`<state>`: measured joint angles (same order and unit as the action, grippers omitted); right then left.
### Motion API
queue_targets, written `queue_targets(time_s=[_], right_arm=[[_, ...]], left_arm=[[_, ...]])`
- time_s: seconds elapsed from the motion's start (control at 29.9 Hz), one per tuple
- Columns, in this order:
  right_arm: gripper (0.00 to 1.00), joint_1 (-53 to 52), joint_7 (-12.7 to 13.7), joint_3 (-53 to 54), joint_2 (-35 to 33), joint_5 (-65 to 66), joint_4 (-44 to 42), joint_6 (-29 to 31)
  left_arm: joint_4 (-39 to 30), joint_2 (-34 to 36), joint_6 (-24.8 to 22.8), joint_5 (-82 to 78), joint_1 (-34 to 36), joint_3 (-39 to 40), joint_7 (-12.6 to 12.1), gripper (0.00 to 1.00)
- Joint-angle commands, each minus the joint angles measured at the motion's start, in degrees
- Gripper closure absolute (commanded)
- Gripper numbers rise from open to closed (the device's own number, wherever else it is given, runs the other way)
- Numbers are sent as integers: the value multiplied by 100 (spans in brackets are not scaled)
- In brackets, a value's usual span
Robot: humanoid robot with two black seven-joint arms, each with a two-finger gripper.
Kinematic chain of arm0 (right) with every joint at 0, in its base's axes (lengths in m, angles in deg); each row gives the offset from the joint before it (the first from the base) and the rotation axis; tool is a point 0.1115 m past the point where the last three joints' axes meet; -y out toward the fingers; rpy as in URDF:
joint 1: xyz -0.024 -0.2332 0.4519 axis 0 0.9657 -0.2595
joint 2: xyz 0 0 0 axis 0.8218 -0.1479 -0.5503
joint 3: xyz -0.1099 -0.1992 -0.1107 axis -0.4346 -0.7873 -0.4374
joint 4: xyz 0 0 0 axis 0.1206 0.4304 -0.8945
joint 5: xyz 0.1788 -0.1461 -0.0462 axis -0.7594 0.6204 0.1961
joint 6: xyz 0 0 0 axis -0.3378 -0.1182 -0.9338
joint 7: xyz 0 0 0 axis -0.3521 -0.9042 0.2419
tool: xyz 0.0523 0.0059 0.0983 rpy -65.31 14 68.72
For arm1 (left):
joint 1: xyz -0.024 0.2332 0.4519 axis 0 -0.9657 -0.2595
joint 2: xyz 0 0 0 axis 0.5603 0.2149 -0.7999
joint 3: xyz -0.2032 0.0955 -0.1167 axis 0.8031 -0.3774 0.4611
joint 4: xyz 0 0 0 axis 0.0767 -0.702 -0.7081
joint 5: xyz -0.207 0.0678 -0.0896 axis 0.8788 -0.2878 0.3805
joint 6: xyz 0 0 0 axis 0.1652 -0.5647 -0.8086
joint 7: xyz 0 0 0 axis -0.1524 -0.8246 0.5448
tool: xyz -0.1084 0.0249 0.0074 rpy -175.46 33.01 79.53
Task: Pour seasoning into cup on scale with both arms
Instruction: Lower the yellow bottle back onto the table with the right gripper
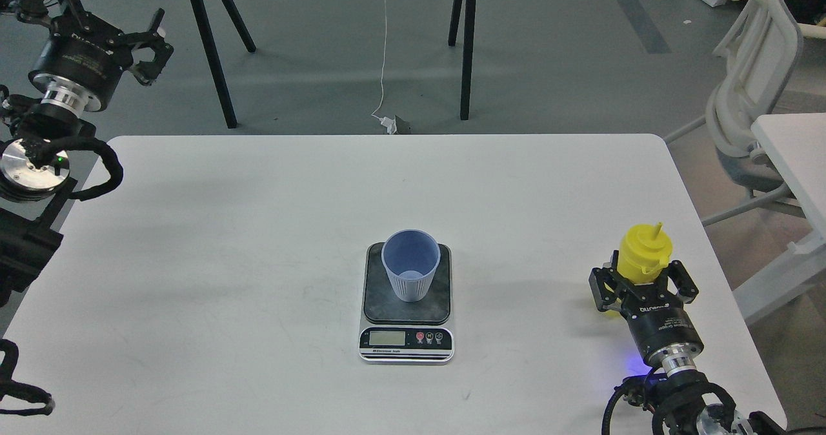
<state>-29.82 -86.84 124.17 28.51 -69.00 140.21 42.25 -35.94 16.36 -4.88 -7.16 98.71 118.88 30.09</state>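
Note:
The light blue cup (410, 272) stands upright on the dark plate of the scale (406, 322) at the table's middle front. My right gripper (642, 281) is low over the table's right front part, shut on the yellow seasoning bottle (643, 250), which stands upright with its nozzle up. The bottle's lower body is hidden behind the fingers. My left gripper (145, 51) is raised off the table's far left corner, its fingers spread and empty, far from the cup.
The white table (258, 228) carries only the scale and cup. A black-legged bench (219, 48) stands behind it. A white chair (755, 99) and a second table's corner (794, 157) are at the right.

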Motion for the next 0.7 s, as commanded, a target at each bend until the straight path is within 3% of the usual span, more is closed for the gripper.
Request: queue_targets(time_s=[0.0, 0.17, 0.37, 0.4, 0.67], right_arm=[[59, -17, 22, -194, -8, 15, -79, -1], [42, 18, 22, -230, -25, 15, -71, -1], [14, 272, -5, -133, -43, 7, 210, -1], [3, 316, -13, -116, -52, 7, 280, -1], [1, 861, -22, -71, -254, 15, 624, -1]], left_arm=[[-20, 15, -5, 2, -7, -9, 10, 0], [-20, 23, -5, 2, 2, 0, 10, 0], [-28, 67, -22, 2, -7, 0, 10, 0], [-20, 76, -22, 2, -7, -9, 10, 0], [-28, 103, -40, 2, -16, 0, 10, 0]])
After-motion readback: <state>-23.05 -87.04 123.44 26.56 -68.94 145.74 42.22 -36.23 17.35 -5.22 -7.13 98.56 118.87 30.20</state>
